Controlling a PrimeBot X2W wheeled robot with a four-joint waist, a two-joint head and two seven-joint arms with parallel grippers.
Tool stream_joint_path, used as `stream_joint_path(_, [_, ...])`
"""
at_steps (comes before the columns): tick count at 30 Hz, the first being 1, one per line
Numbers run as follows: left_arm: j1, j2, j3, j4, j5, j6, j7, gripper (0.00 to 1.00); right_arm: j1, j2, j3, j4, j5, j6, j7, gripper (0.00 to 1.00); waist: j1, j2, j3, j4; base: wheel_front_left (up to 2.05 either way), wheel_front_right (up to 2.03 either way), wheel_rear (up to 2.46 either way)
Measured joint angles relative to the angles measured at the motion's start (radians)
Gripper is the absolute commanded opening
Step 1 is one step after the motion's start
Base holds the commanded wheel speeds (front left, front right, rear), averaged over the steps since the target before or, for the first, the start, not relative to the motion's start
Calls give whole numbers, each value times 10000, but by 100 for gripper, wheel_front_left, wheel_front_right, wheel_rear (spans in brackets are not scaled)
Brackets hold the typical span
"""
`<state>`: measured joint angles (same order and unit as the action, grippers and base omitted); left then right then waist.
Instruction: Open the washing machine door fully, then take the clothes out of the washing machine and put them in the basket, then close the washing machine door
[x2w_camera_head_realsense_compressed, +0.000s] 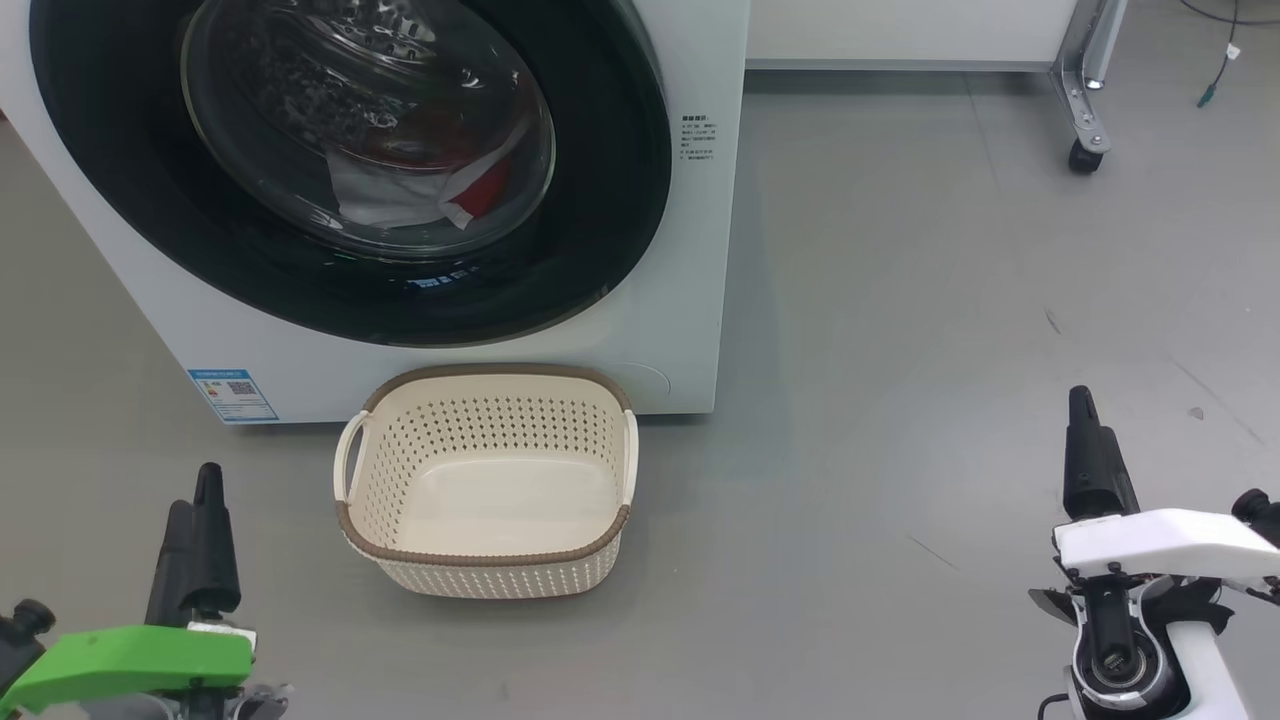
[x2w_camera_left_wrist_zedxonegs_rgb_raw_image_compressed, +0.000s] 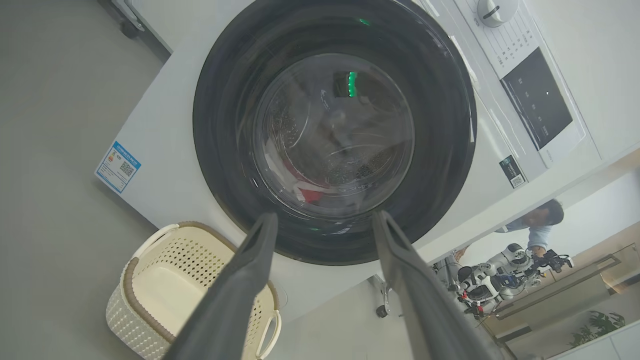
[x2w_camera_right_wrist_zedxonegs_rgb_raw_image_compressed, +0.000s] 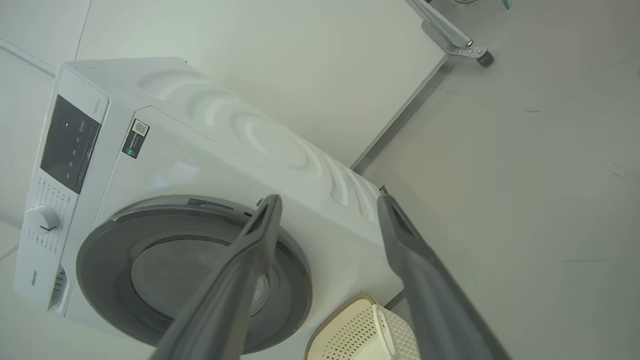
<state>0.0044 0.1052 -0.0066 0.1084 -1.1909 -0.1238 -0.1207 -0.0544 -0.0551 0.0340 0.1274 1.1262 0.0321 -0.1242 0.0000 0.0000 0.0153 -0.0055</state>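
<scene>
Left hand & right hand hover empty, fingers apart; door shut, clothes inside washer, basket empty just in front: no step done yet.

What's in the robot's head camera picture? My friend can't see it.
A white washing machine, its black door shut, with red and white clothes behind the glass. An empty cream basket sits on the floor in front; the left gripper and right gripper hover at the bottom corners.
</scene>
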Motion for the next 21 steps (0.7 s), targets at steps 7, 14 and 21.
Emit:
stream_joint_path(7, [5,25,0,-215,1304,0,-230,100,-88,10,378,-265,-1379,-226,-215,100,0,0,57,-29,0,0,0])
stream_joint_path(14, [18,63,-63,-291,2748,0,-410,100,-167,15,744,-420,-2550,-485,-403,100,-1,0,89,-58,0,0,0])
stream_joint_path(21, [116,138,-203,-309,4291,-2,-587,100,-182,19,1200,-466,-3827,-750,-581,100,0,0,120,-102,0,0,0])
